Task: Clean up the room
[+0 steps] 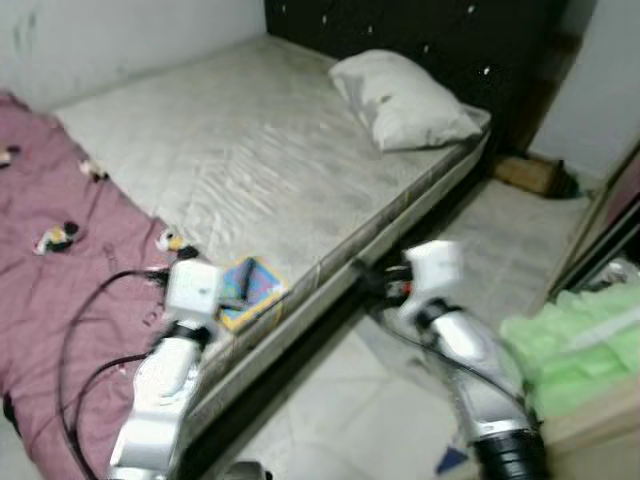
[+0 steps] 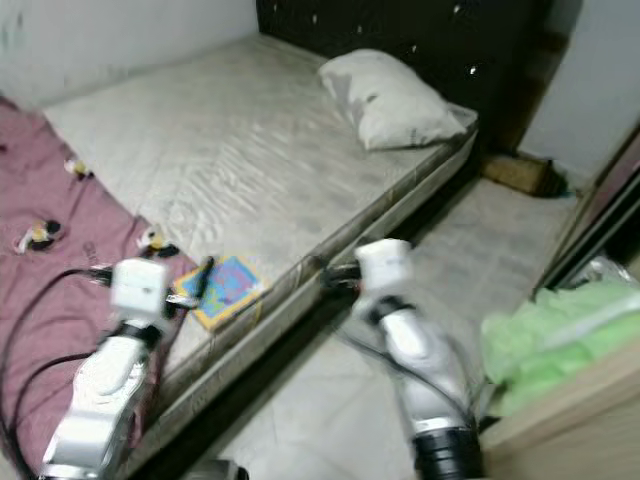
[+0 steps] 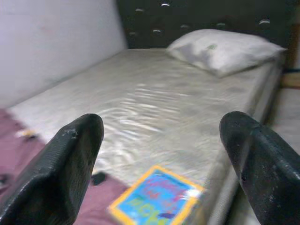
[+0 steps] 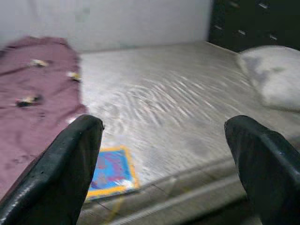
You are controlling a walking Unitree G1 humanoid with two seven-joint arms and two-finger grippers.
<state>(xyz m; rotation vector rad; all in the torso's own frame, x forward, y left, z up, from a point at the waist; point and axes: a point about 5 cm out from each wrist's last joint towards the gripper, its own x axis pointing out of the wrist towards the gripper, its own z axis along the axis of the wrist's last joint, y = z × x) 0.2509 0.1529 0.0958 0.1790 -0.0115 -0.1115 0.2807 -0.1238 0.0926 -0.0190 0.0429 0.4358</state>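
Blue-and-yellow picture book (image 1: pixel 248 291) lies at the mattress (image 1: pixel 250 150) edge, beside the maroon blanket (image 1: pixel 60 280). We judge the approach step in hand: left claw (image 3: pixel 159 164) spread, right claw (image 4: pixel 164 164) spread, both empty. Next: lower left claw onto the book.
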